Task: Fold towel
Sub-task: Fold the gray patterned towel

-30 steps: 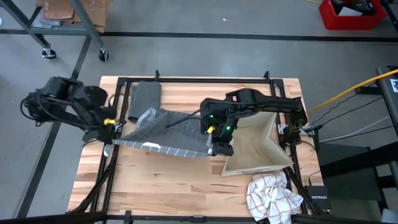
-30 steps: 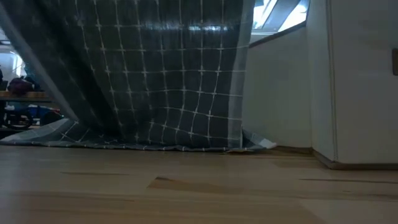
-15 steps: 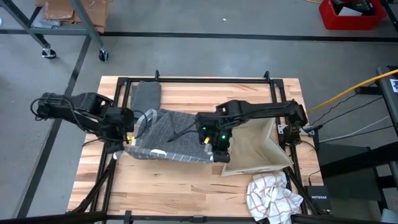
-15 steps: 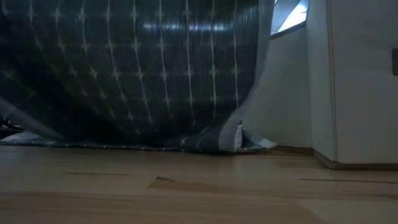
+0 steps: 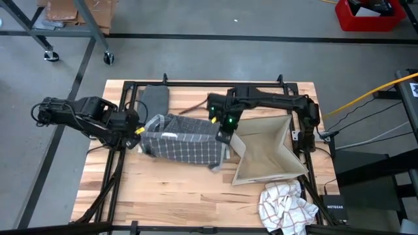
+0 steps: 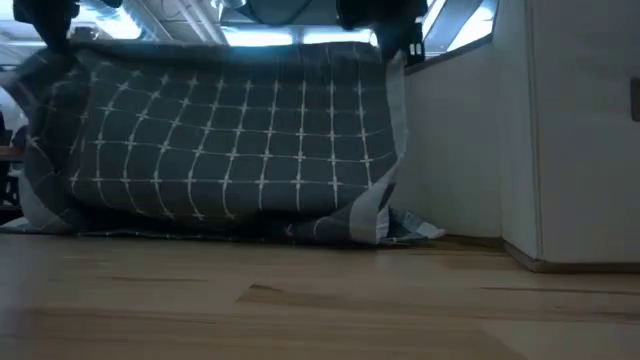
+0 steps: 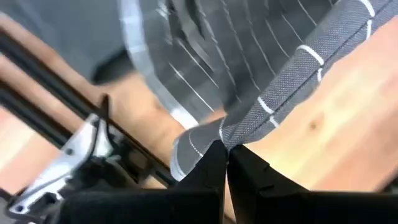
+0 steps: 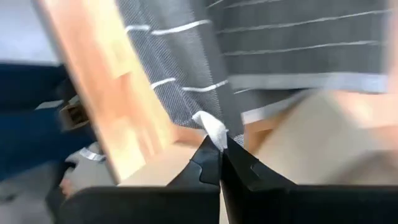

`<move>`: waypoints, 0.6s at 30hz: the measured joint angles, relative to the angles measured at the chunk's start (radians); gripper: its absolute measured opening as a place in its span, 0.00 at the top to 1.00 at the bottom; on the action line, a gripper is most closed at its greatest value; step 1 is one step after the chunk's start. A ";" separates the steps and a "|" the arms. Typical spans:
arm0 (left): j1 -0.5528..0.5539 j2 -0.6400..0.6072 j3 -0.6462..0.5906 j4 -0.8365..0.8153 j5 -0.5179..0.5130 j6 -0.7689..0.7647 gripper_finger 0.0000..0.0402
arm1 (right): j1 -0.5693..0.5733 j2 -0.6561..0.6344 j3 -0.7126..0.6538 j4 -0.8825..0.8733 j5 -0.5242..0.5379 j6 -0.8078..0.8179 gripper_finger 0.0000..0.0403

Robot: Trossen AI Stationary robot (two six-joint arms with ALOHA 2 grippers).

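Observation:
A grey towel [image 5: 184, 146] with a white grid hangs between my two grippers over the middle of the table. Its lower fold [image 6: 230, 228] rests on the wood. My left gripper [image 5: 138, 130] is shut on the towel's left upper corner and my right gripper [image 5: 223, 136] on its right upper corner. In the low view the towel [image 6: 230, 140] shows as a slack curtain with its top edge near the picture's top. My left gripper pinches the towel's left corner [image 7: 244, 132] between its two fingers, coming steeply from above. The cloth runs away from the fingertips in a bunched fold and sags. My right gripper pinches the towel's right corner, by a white tag [image 8: 209, 126], slanting down from above. The cloth hangs below it, slack, with its lower part on the table.
A second grey cloth [image 5: 155, 99] lies folded at the far left of the table. An open beige box [image 5: 266, 154] is to the right of the towel, and a white checked cloth [image 5: 285, 206] lies crumpled at the near right corner. A black frame [image 5: 209, 83] rims the table.
Both grippers, still shut on the corners, have come down. The right one has gone toward the far edge and the left one toward the right and far. The held edge has dropped, and the towel now hangs shorter, with its lower fold lying bunched on the table.

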 joint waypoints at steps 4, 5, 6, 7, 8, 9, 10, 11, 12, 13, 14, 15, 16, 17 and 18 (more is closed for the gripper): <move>0.000 0.012 0.000 0.001 -0.134 -0.066 1.00 | -0.050 0.000 0.000 -0.009 0.084 0.001 1.00; 0.000 0.017 0.000 0.002 -0.165 -0.076 1.00 | -0.061 0.000 0.000 -0.011 0.095 0.002 1.00; 0.000 0.022 0.000 0.001 -0.188 -0.081 1.00 | -0.069 0.000 0.000 -0.010 0.105 0.002 1.00; 0.000 0.027 0.000 0.002 -0.206 -0.081 1.00 | -0.076 0.000 0.000 -0.010 0.108 0.001 1.00; 0.000 0.034 0.000 0.002 -0.219 -0.081 1.00 | -0.083 0.000 0.000 -0.010 0.116 -0.005 1.00; 0.000 0.040 0.000 0.002 -0.235 -0.081 1.00 | -0.087 0.000 0.000 -0.010 0.128 -0.009 1.00; 0.000 0.049 0.000 0.002 -0.253 -0.081 1.00 | -0.090 0.001 0.000 -0.010 0.142 -0.011 1.00; 0.000 0.057 0.000 0.001 -0.270 -0.081 1.00 | -0.091 0.003 0.000 -0.010 0.156 -0.012 1.00; 0.000 0.065 0.000 0.001 -0.290 -0.081 1.00 | -0.096 0.004 0.000 -0.012 0.171 -0.012 1.00; 0.000 0.075 0.000 0.002 -0.311 -0.082 1.00 | -0.095 0.005 0.000 -0.014 0.182 -0.013 1.00; 0.002 0.086 0.000 0.002 -0.333 -0.087 1.00 | -0.095 0.010 0.000 -0.012 0.190 -0.014 1.00; 0.006 0.097 0.000 0.002 -0.351 -0.091 1.00 | -0.095 0.014 0.000 -0.010 0.196 -0.017 1.00; 0.011 0.109 0.000 0.003 -0.361 -0.093 1.00 | -0.095 0.017 0.000 -0.011 0.200 -0.019 1.00; 0.018 0.121 0.000 0.003 -0.363 -0.093 1.00 | -0.095 0.024 0.000 -0.011 0.205 -0.020 1.00; 0.025 0.135 0.000 0.002 -0.363 -0.093 1.00 | -0.094 0.030 0.000 -0.011 0.211 -0.020 1.00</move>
